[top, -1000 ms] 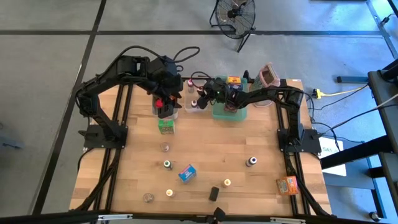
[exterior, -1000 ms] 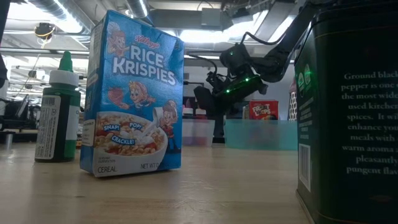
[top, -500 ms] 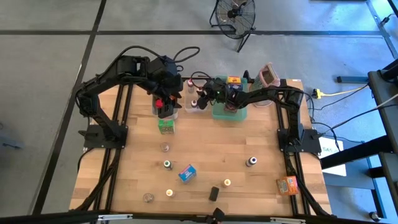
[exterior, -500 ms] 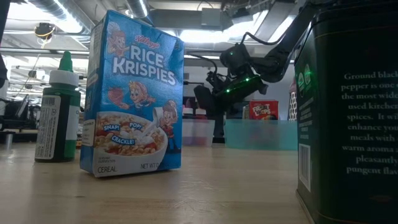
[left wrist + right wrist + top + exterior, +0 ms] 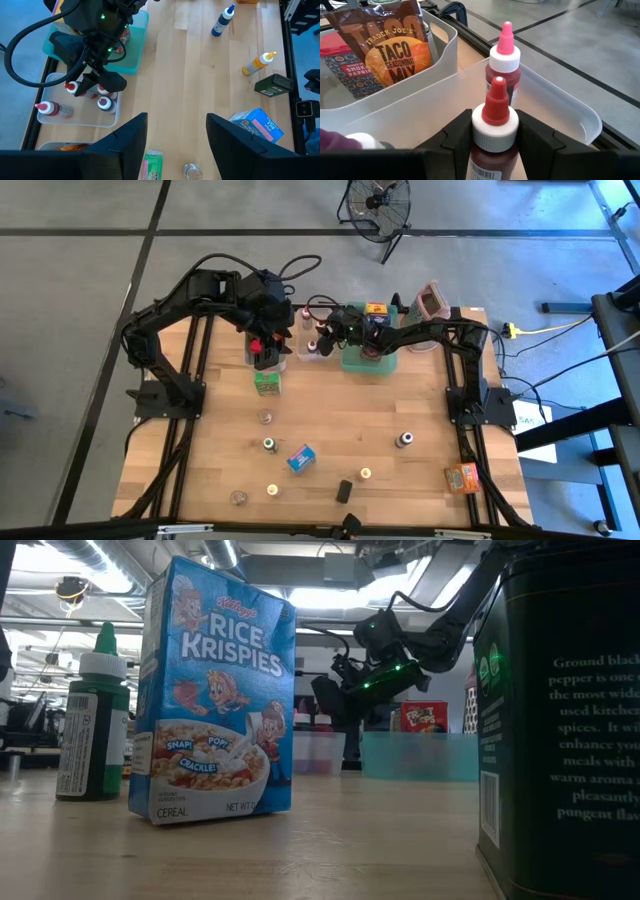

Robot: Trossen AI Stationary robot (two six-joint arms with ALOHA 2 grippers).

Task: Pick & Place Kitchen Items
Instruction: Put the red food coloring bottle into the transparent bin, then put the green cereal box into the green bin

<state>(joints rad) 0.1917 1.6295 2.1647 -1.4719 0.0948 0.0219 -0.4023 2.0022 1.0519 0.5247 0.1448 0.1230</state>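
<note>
My right gripper (image 5: 495, 142) reaches over a clear bin (image 5: 580, 117) at the table's far edge and is shut on a small dark-red bottle with a red tip (image 5: 496, 107). A pink-tipped bottle (image 5: 504, 55) stands just behind it in the same bin. In the left wrist view, other red-capped bottles (image 5: 105, 103) stand or lie in that bin under my right gripper (image 5: 97, 85). My left gripper (image 5: 176, 142) hangs high over the far left of the table, open, with nothing between its fingers. My right gripper pinches the red-tipped bottle by its white cap collar (image 5: 492, 131), one finger on each side. The fingers come nearly level, slanting a little downward, from the table's right. The bottle stands upright between them; its foot is hidden by the gripper.
A second clear bin holds a taco seasoning pouch (image 5: 395, 50). A teal tray (image 5: 362, 360) and a pinkish grater (image 5: 430, 302) stand at the far edge. On the wood lie a green box (image 5: 267, 383), a Rice Krispies box (image 5: 301, 459), a black tin (image 5: 344, 491), an orange box (image 5: 462, 477) and several small bottles.
</note>
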